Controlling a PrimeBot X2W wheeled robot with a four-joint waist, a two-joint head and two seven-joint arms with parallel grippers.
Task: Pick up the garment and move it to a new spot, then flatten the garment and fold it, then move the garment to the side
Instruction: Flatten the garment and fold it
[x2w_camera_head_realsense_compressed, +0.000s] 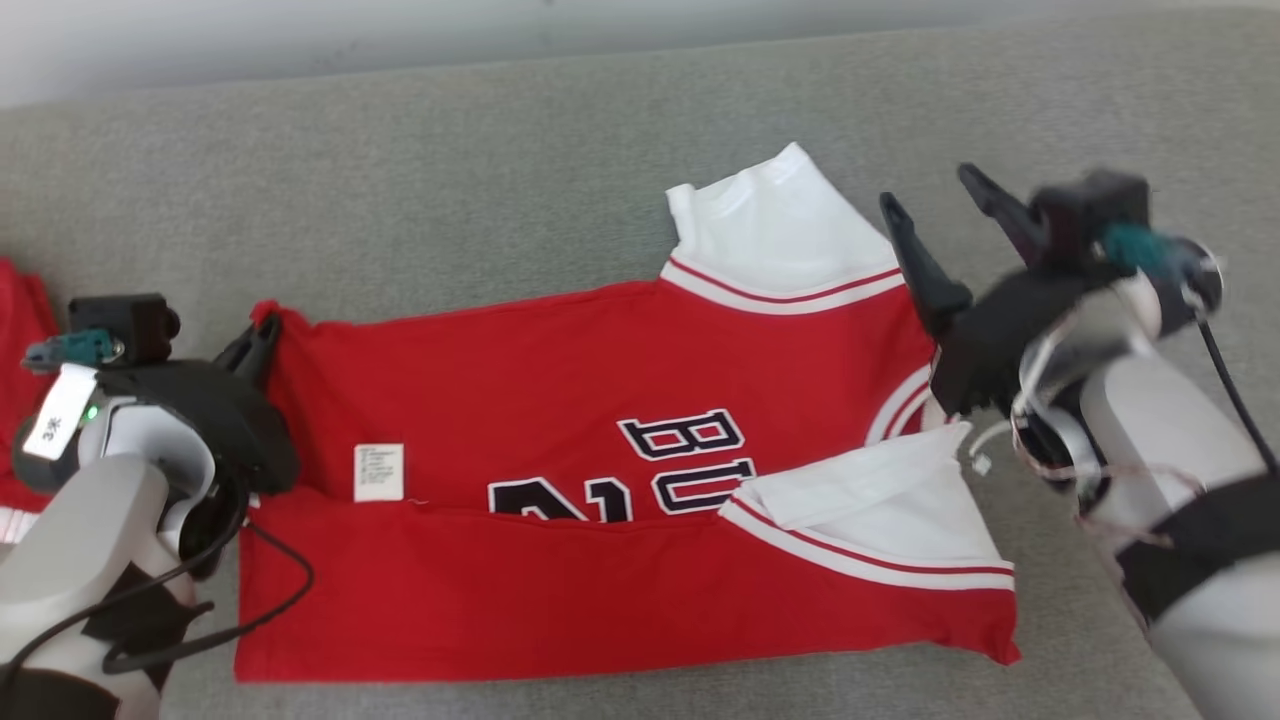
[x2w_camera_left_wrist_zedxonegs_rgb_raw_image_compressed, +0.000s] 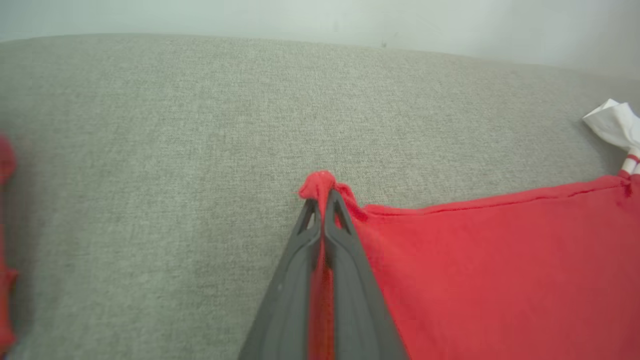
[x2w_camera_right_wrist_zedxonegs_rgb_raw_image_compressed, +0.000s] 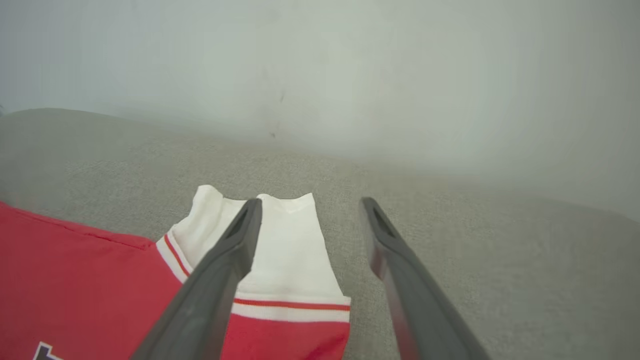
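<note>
Grey woven cushion (x2w_camera_head_realsense_compressed: 500, 180) under a spread red-and-white jersey (x2w_camera_head_realsense_compressed: 560, 360), perhaps another red garment (x2w_camera_head_realsense_compressed: 20, 330) at its left edge.

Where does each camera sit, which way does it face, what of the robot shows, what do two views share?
Head view: on the head, looking down at the jersey on grey fabric; left gripper and right gripper show.
Left wrist view: on that wrist, along shut jaws pinching the jersey's corner.
Right wrist view: on that wrist, along open jaws past the white sleeve, toward the wall.
Shared: head and left wrist views show that corner.
</note>
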